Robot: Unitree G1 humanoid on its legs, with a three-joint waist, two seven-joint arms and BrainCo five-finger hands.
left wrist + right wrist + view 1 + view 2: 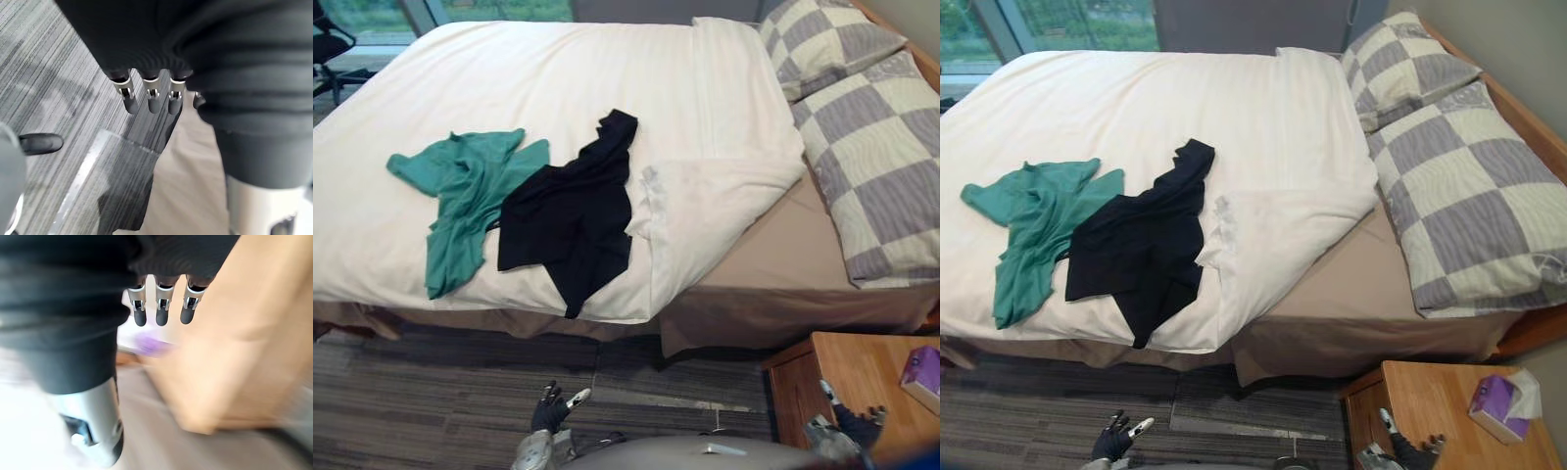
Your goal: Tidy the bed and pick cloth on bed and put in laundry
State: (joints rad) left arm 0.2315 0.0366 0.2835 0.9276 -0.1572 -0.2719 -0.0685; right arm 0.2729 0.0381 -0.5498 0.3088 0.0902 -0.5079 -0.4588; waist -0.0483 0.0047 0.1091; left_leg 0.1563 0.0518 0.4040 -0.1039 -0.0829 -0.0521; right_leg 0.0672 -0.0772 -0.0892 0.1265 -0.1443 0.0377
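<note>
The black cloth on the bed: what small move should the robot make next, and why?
Probably raise the left hand toward the black cloth: the hand hangs open and empty above the floor, and that cloth lies at the bed's near edge, ahead of it.

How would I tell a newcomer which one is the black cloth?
Start at the bed with the white duvet. Toward its near edge, just left of the duvet's folded-back corner, lies the black cloth. It is the only dark piece, and it touches the green cloth on its left.
</note>
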